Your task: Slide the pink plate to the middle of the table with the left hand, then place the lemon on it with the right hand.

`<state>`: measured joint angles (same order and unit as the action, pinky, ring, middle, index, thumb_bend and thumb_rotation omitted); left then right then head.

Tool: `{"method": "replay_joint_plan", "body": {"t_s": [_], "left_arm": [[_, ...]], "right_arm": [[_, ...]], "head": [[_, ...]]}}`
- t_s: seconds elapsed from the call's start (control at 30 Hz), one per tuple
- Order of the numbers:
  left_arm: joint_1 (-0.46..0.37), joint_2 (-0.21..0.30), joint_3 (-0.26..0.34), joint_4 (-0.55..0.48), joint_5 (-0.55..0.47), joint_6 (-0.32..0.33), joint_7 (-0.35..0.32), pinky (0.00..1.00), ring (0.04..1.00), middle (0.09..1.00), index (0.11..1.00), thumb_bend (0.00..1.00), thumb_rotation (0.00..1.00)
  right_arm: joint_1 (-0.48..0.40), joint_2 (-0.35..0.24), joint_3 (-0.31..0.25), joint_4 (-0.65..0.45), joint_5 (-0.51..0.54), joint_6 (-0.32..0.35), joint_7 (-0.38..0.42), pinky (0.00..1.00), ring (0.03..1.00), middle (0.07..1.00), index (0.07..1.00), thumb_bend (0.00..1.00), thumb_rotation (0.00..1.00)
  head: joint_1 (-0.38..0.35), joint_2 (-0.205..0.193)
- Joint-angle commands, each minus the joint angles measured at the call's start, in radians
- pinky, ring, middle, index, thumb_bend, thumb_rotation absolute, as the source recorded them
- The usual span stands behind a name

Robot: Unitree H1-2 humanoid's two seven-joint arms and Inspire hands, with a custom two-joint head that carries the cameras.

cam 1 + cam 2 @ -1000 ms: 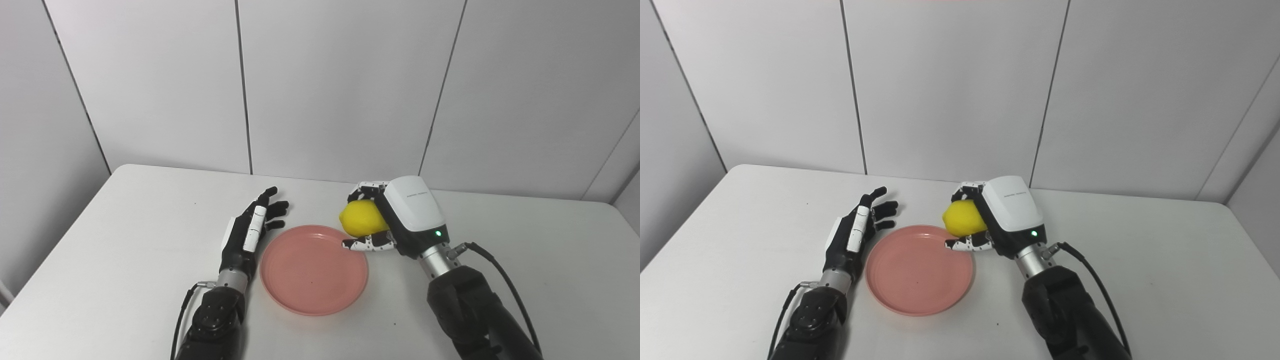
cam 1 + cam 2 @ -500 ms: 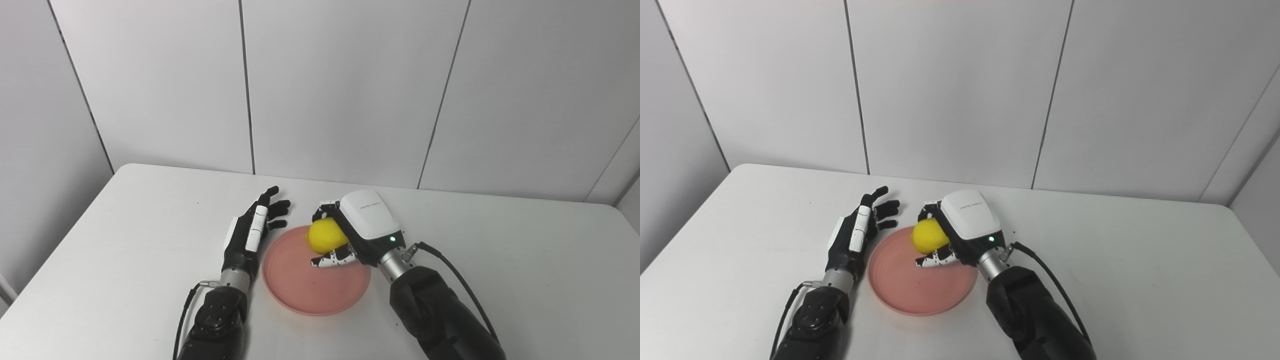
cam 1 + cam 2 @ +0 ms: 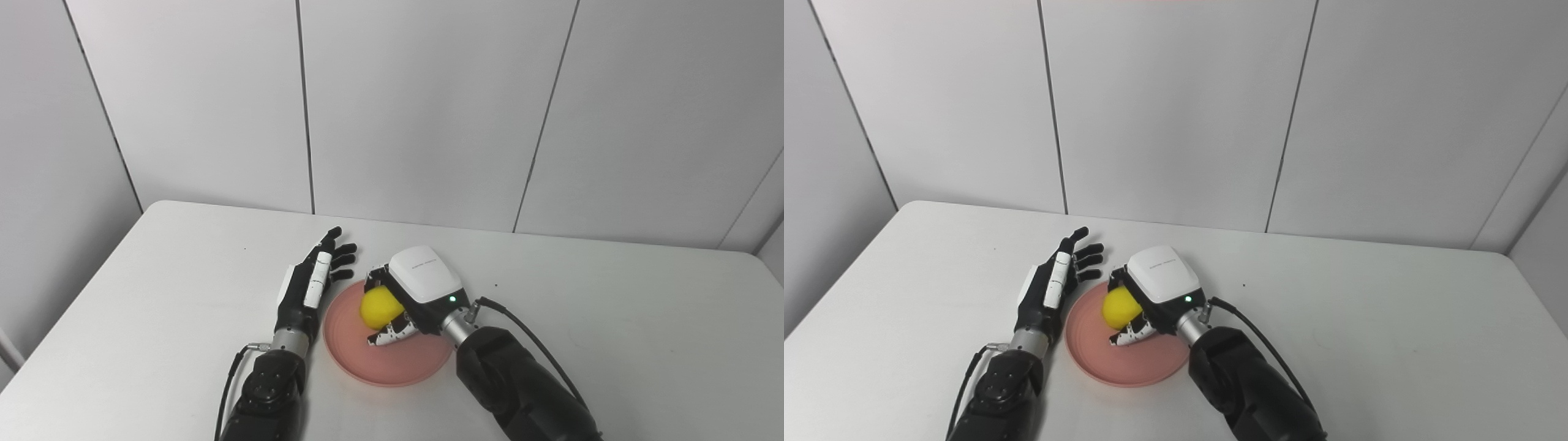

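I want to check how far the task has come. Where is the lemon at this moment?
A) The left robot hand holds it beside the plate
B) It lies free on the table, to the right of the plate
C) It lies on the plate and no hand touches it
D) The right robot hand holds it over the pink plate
D: the right robot hand is closed around the lemon above the pink plate, while the left robot hand is open beside the plate.

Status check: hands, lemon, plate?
Right hand shut on lemon, over pink plate. Left hand open beside plate rim. Nothing in the way.
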<state>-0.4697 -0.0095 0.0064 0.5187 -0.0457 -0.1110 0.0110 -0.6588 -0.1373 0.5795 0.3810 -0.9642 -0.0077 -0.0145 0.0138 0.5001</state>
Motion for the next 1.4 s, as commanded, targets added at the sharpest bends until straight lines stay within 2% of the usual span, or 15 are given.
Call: {"method": "replay_joint_plan", "body": {"t_s": [0.0,0.07,0.1,0.27,0.33,0.4,0.5,0.77,0.9,1.03,1.07,1.13,1.37], "left_arm": [[0.028,-0.047,-0.024,0.06,-0.002,0.045,-0.019,0.74,0.805,0.796,0.76,0.81,0.97],[0.023,-0.048,-0.022,0.073,-0.003,0.038,-0.019,0.74,0.801,0.801,0.8,0.81,0.97],[0.021,-0.049,-0.021,0.078,-0.003,0.036,-0.019,0.74,0.803,0.806,0.817,0.8,0.97],[0.021,-0.049,-0.024,0.068,-0.005,0.031,-0.026,0.76,0.814,0.816,0.818,0.82,0.98],[0.022,-0.047,-0.023,0.068,-0.007,0.027,-0.03,0.76,0.815,0.827,0.819,0.82,0.99],[0.023,-0.044,-0.026,0.068,-0.002,0.024,-0.03,0.75,0.817,0.843,0.819,0.8,1.0],[0.024,-0.043,-0.024,0.068,-0.006,0.018,-0.032,0.76,0.817,0.848,0.819,0.79,1.0],[0.025,-0.041,-0.021,0.065,-0.008,0.026,-0.031,0.74,0.811,0.837,0.813,0.78,1.0],[0.022,-0.039,-0.019,0.07,-0.009,0.028,-0.03,0.74,0.808,0.837,0.813,0.77,1.0],[0.015,-0.036,-0.019,0.079,-0.013,0.033,-0.039,0.76,0.883,0.92,0.835,0.77,1.0],[0.014,-0.035,-0.019,0.08,-0.015,0.037,-0.041,0.79,0.927,0.954,0.846,0.78,1.0],[0.011,-0.034,-0.021,0.082,-0.013,0.038,-0.042,0.8,0.981,0.994,0.847,0.79,1.0],[0.009,-0.026,-0.028,0.078,-0.007,0.039,-0.043,0.8,0.968,0.979,0.855,0.79,1.0]], "right_arm": [[-0.067,0.008,0.001,0.005,0.01,-0.039,0.005,0.15,0.211,0.305,0.483,0.51,0.14],[-0.075,0.012,0.0,0.018,0.03,-0.037,0.023,0.16,0.23,0.326,0.485,0.51,0.15],[-0.078,0.014,-0.001,0.023,0.04,-0.035,0.032,0.2,0.271,0.369,0.487,0.51,0.15],[-0.083,0.017,-0.011,0.034,0.093,-0.032,0.071,0.26,0.347,0.446,0.49,0.5,0.15],[-0.084,0.016,-0.009,0.041,0.101,-0.039,0.07,0.25,0.326,0.421,0.488,0.5,0.15],[-0.083,0.016,-0.009,0.048,0.108,-0.047,0.066,0.28,0.362,0.452,0.492,0.51,0.14],[-0.08,0.016,-0.007,0.055,0.117,-0.048,0.057,0.27,0.346,0.444,0.493,0.51,0.14],[-0.078,0.011,-0.005,0.054,0.117,-0.035,0.055,0.32,0.402,0.486,0.493,0.5,0.15],[-0.079,0.006,-0.006,0.046,0.112,-0.031,0.055,0.29,0.373,0.462,0.493,0.5,0.16],[-0.08,-0.001,-0.003,0.036,0.095,-0.014,0.062,0.32,0.418,0.502,0.495,0.51,0.17],[-0.079,-0.002,-0.005,0.033,0.095,-0.011,0.066,0.33,0.432,0.523,0.582,0.62,0.38],[-0.077,-0.006,-0.009,0.025,0.094,-0.006,0.072,0.37,0.49,0.591,0.664,0.75,0.55],[-0.074,-0.022,-0.012,0.004,0.074,-0.02,0.078,0.47,0.564,0.64,0.696,0.84,0.66]], "head": [[0.001,0.002],[0.002,0.001],[0.002,0.001],[0.006,0.003],[0.006,0.003],[0.007,0.003],[0.005,0.004],[0.005,0.001],[0.002,-0.001],[0.002,-0.002],[0.001,-0.002],[0.001,-0.002],[-0.004,-0.002]]}}
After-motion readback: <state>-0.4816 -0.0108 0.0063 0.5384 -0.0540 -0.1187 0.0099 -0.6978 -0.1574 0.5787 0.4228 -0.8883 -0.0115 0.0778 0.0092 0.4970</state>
